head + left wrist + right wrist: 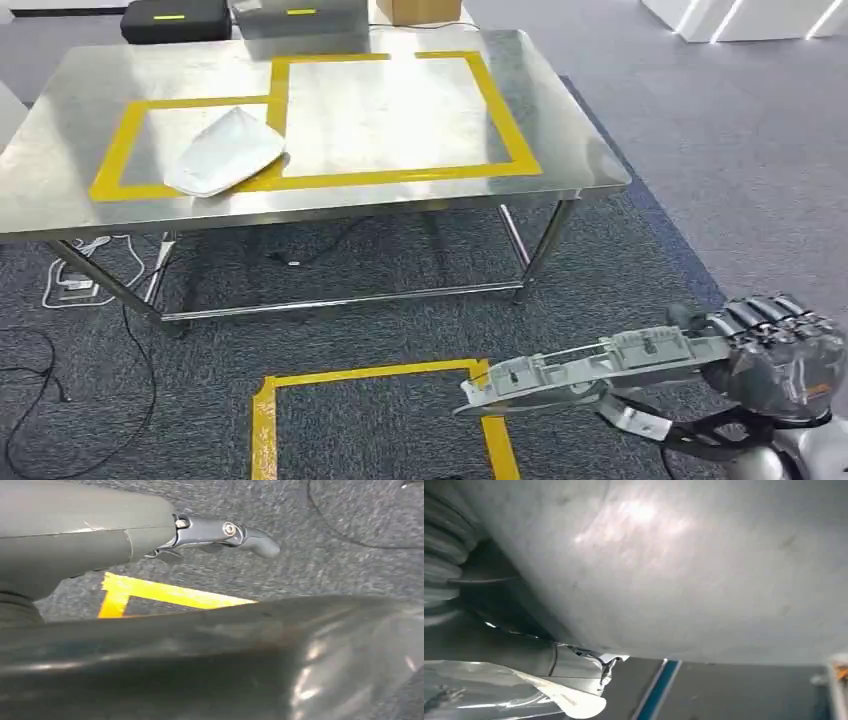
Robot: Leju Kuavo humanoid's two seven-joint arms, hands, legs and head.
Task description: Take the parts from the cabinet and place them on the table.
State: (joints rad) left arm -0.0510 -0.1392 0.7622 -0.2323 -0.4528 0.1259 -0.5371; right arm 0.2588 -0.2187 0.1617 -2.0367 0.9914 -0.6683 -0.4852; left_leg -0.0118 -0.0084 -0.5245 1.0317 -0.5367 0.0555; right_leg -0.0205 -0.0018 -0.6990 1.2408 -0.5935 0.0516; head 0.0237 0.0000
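Note:
A long grey ribbed part (600,365) sticks out to the left from my right hand (775,345), which grips its end low at the right, above the carpet and short of the table. In the right wrist view the part's pale surface (674,565) lies close against the camera. A white rounded part (225,152) lies on the steel table (60,200), in the left yellow-taped rectangle. My left hand (100,535) hangs over the carpet with a dark finger (225,532) stretched out and nothing in it.
The larger yellow-taped rectangle (390,110) on the table holds nothing. A yellow tape square (370,378) marks the carpet in front of me. Cables (60,290) trail on the floor under the table's left end. Dark cases (175,18) stand beyond the far edge.

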